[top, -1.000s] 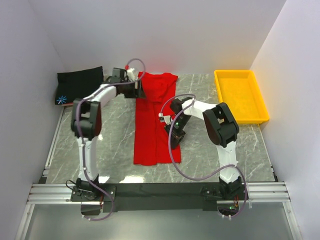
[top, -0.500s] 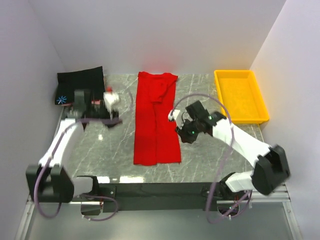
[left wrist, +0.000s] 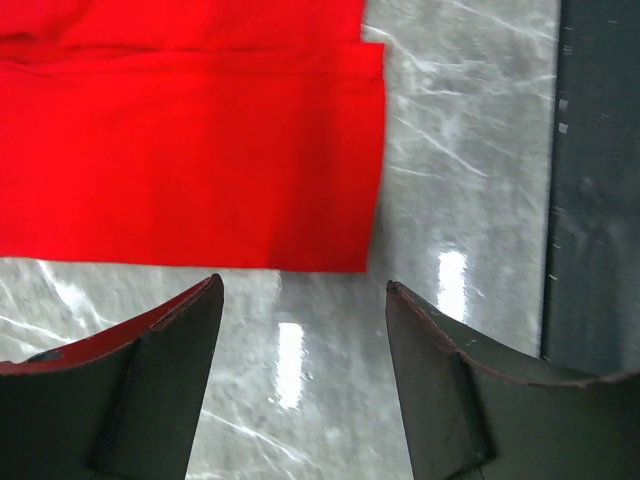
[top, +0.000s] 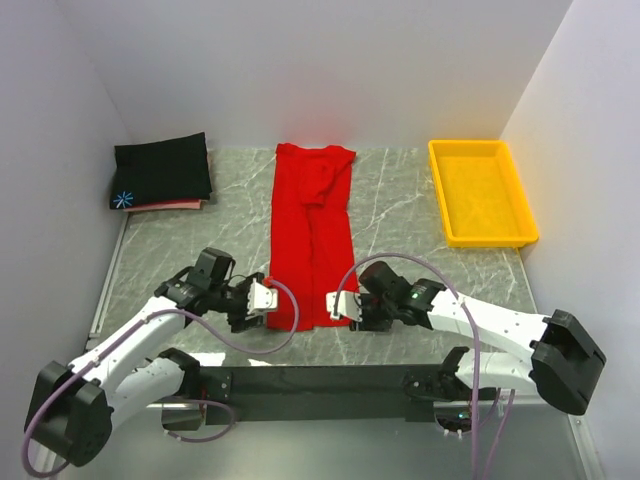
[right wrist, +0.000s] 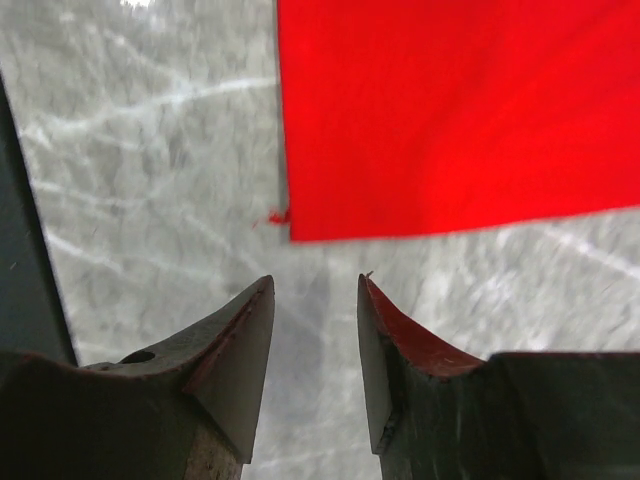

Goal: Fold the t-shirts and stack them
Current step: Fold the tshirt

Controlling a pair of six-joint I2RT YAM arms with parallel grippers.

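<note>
From high behind, the top camera takes in the whole red t-shirt (top: 311, 240); the left wrist camera looks closely at its near-left corner, the right wrist camera at its near-right.

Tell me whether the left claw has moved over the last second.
Yes. The left claw travelled from the far end of the red t-shirt, on the side of the black t-shirt, to the red t-shirt's near left corner.
</note>
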